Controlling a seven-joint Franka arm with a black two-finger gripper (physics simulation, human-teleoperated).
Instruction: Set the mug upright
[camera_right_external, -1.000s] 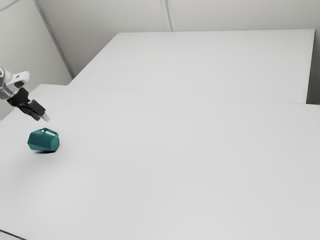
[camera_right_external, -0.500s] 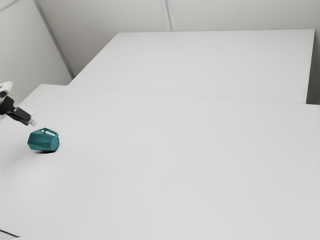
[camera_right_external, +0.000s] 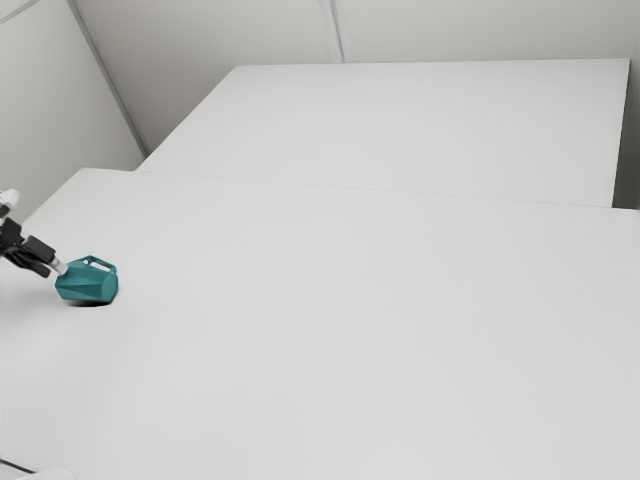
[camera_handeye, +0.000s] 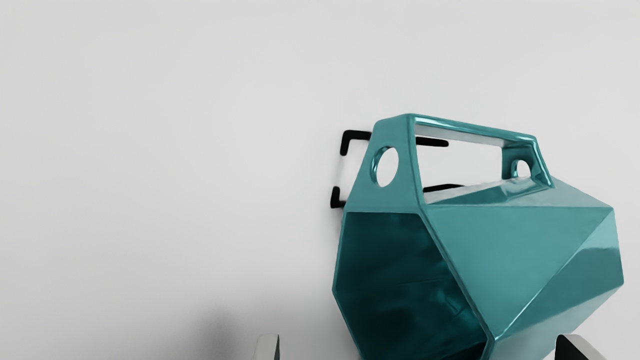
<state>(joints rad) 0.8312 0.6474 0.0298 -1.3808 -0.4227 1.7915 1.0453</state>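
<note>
Mug (camera_right_external: 88, 284) lies sideways on the table (camera_right_external: 350, 330), black marks (camera_handeye: 357, 134) behind its handle (camera_handeye: 475, 132).

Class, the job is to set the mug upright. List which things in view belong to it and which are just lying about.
For the job:
mug, on its side
claw, open

Just there:
black marks by the mug
table

Pincer (camera_right_external: 62, 267) tilted downward, its tips spread wide apart

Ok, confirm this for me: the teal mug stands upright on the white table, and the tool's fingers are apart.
Not upright: the teal mug lies on its side on the white table, as the wrist view shows. The tool does have its fingers apart.
</note>
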